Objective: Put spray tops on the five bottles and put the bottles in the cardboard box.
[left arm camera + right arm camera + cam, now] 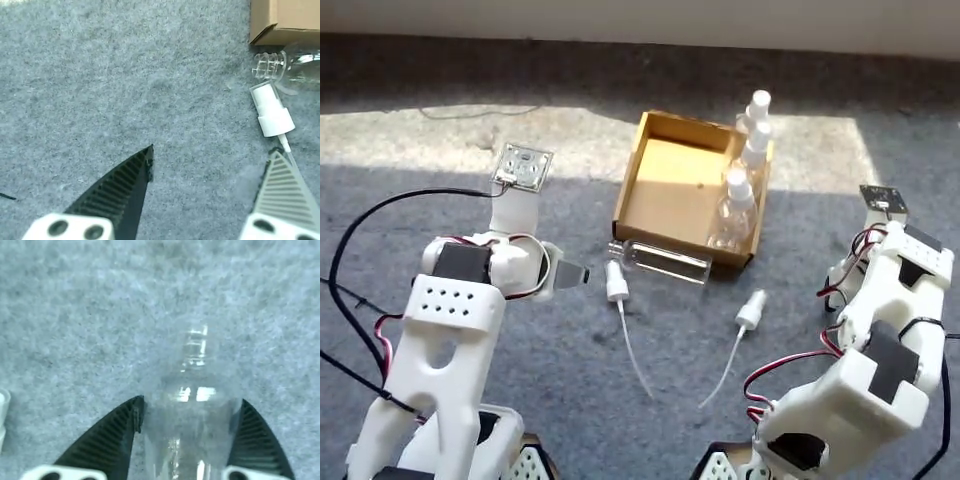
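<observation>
A cardboard box (665, 185) lies on the grey carpet, and three capped bottles (737, 200) stand along its right wall. A clear uncapped bottle (665, 262) (295, 67) lies against the box's front. One spray top (617, 280) (270, 112) rests by its neck, and another spray top (752, 308) lies further right. My left gripper (575, 272) (210, 165) hangs open just left of the first top, holding nothing. My right gripper (189, 407) is closing on a second uncapped bottle (197, 385), whose neck points away over the carpet.
Both spray tops trail long thin tubes (638, 355) toward the arms. A white object (2, 412) peeks in at the edge of the right wrist view. Cables (360, 225) run over the carpet to the left of the left arm.
</observation>
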`<state>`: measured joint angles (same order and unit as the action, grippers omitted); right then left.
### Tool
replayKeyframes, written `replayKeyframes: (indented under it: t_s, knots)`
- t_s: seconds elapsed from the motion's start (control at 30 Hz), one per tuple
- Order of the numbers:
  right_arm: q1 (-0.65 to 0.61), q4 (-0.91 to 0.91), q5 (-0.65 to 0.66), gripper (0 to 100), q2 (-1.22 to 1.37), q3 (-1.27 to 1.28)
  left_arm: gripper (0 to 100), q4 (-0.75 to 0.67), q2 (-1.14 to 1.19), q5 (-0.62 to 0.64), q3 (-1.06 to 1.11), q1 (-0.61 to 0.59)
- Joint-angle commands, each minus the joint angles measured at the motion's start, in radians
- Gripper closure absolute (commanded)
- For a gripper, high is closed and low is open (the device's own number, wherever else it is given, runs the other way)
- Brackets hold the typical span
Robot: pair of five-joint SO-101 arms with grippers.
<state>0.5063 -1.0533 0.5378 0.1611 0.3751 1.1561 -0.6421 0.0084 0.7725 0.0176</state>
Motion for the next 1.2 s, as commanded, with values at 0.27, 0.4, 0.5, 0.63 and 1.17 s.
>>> replayKeyframes:
  t_s: [0.27,0.4,0.5,0.63,1.17]
  knots:
    - [-0.007,0.010,-0.005,99.4,-0.018,-0.047,68,-0.015,0.001,0.006,-0.005,-0.005]
    - [-0.012,0.002,-0.005,99.4,-0.113,-0.050,68,-0.051,0.002,0.008,-0.007,-0.005]
    - [-0.016,0.002,-0.003,99.4,-0.236,-0.048,68,-0.089,0.004,0.011,0.016,0.007]
    - [-0.018,0.001,0.012,99.4,-0.392,0.035,68,-0.127,0.004,0.011,0.071,0.074]
    - [-0.107,-0.005,0.051,99.4,-0.800,0.328,74,-0.216,0.421,0.041,-0.074,0.312]
